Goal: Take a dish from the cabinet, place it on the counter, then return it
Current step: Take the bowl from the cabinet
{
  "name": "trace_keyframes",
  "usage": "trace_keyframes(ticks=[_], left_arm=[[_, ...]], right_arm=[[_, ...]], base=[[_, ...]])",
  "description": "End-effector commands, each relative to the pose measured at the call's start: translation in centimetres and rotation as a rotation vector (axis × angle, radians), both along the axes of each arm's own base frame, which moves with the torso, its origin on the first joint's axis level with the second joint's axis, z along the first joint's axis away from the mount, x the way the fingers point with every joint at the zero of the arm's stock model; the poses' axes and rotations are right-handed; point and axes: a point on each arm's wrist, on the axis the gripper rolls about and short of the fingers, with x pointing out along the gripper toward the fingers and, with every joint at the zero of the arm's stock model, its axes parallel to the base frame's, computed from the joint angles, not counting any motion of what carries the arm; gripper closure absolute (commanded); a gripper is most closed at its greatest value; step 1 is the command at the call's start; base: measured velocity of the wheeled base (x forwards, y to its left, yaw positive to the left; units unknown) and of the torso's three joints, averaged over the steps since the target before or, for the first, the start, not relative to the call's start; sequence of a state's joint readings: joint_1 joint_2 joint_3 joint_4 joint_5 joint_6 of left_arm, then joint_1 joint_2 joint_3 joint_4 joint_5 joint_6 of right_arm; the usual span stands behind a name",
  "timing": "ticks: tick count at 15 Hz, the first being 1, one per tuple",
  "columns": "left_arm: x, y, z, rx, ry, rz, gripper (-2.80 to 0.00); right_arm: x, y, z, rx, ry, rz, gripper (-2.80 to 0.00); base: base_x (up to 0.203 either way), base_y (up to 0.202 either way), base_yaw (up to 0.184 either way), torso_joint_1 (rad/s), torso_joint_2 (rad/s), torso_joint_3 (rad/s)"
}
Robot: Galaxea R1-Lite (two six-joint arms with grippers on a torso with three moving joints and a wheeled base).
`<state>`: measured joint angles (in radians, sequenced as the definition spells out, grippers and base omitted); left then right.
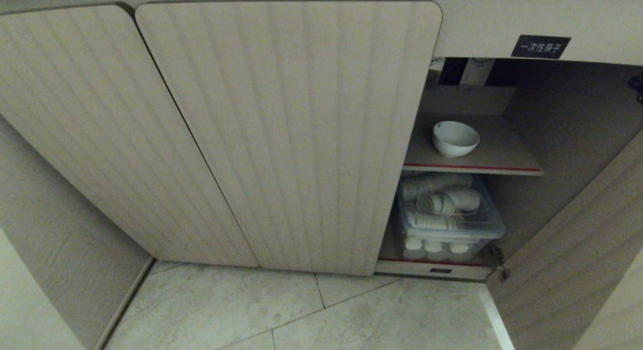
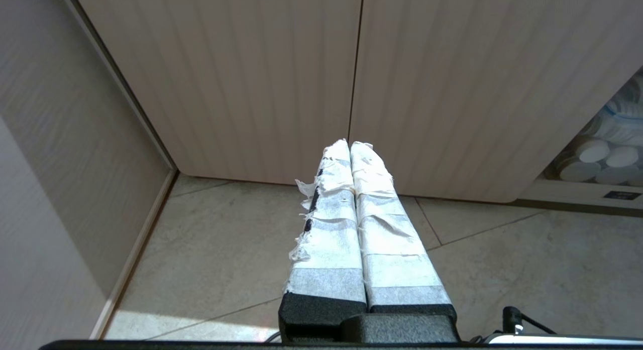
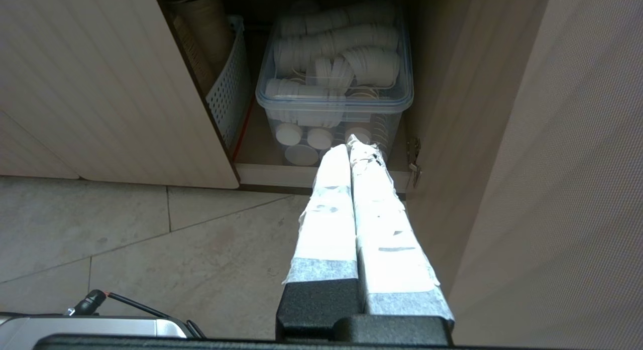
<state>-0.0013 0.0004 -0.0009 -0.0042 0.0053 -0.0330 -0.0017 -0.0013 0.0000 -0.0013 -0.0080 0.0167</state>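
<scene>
Sitting upright, mouth upward, the dish [image 1: 455, 138] rested on the red-edged upper shelf [image 1: 495, 159] of the open cabinet [image 1: 281, 134]; being round, it had no long axis. Both arms hung low over the tiled floor [image 1: 311, 315], outside the head view. The left gripper [image 2: 350, 145] faced closed doors, taped fingers pressed together; the right gripper [image 3: 352, 142], likewise pinched and empty, pointed at the clear bin [image 3: 334, 91]. Only the right wrist view showed a slatted basket [image 3: 228, 86].

The upper shelf [image 1: 502, 156] — red-edged — carries one white bowl [image 1: 455, 137], upright, toward its left. The cabinet floor [image 1: 432, 267] below holds a clear lidded bin [image 1: 448, 220] of white cups — beside it, a white slotted basket [image 3: 228, 86].
</scene>
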Motion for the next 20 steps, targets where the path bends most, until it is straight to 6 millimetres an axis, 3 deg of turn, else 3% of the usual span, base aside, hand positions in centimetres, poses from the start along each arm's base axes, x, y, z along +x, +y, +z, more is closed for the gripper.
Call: trace_keyframes(ticks=[1, 18, 20], left_arm=[[0.0, 0.0, 0.0, -0.001, 0.000, 0.001, 0.00], [0.0, 0.0, 0.0, -0.001, 0.000, 0.001, 0.00], [0.0, 0.0, 0.0, -0.001, -0.001, 0.001, 0.00]], right_arm=[[0.0, 0.0, 0.0, 0.000, 0.001, 0.000, 0.00], [0.0, 0.0, 0.2, -0.028, -0.012, -0.001, 0.00], [0.0, 0.0, 1.3, -0.031, -0.013, 0.004, 0.00]], base=[[0.000, 0.000, 0.000, 0.000, 0.00, 0.000], [0.000, 0.000, 0.000, 0.000, 0.00, 0.000], [0.000, 0.000, 0.000, 0.000, 0.00, 0.000]])
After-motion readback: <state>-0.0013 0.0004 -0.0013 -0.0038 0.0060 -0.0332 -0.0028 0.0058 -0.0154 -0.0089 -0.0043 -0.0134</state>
